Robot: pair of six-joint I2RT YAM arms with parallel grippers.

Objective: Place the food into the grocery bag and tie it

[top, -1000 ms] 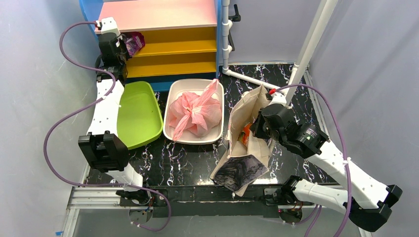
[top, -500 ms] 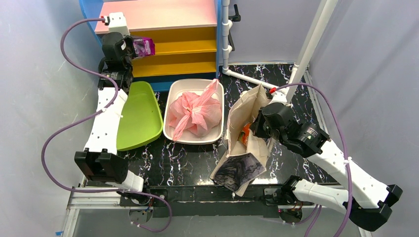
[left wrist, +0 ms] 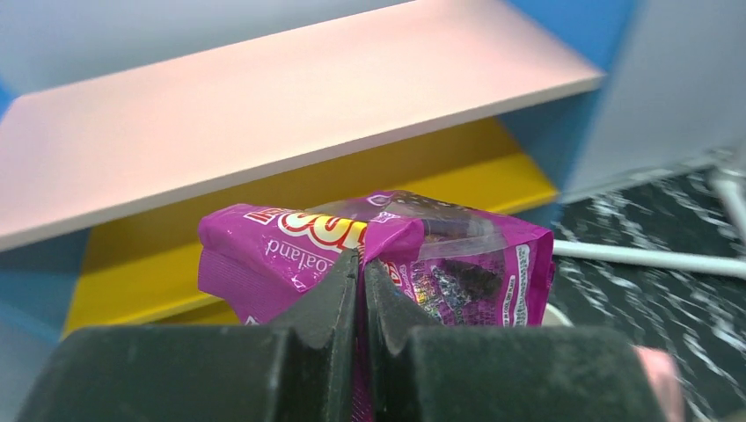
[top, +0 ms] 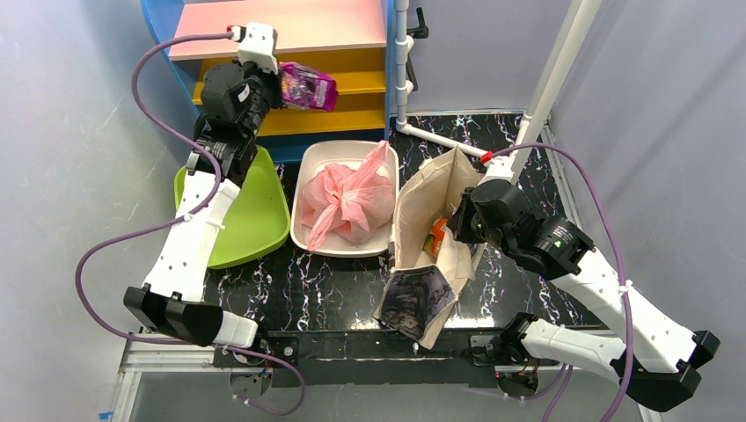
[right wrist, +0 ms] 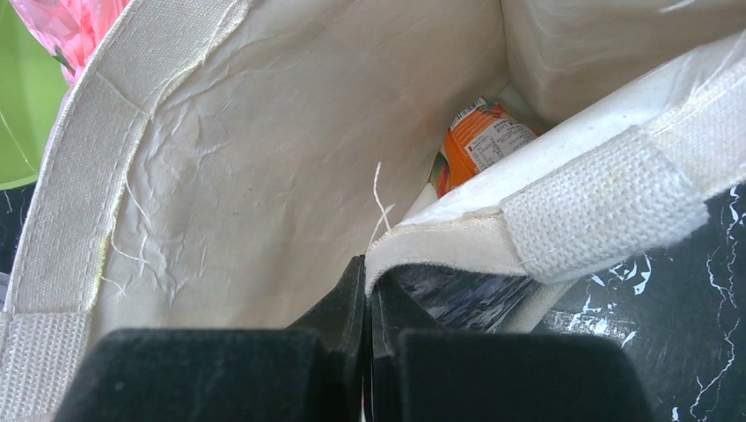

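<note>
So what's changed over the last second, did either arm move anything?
The left gripper, shut on the purple snack packet, carried it rightward along the front of the shelf. The right gripper stayed shut on the rim of the canvas tote, the tote barely shifting. The tied pink bag in the white tray and the green tray stayed put.

Site is presenting as a robotics lab test cell, not a home or shop. Evidence: plain grey wall panels (top: 53, 176) are enclosing the desk (top: 325, 281) on three sides. A white pipe frame (top: 567, 61) is standing at rear right. White robot arms (top: 189, 237) w/ purple cables (top: 78, 272) are sitting on an aluminium rail (top: 176, 360) at near edge. A brightly coloured shelf unit (top: 281, 26) is standing at rear left.
</note>
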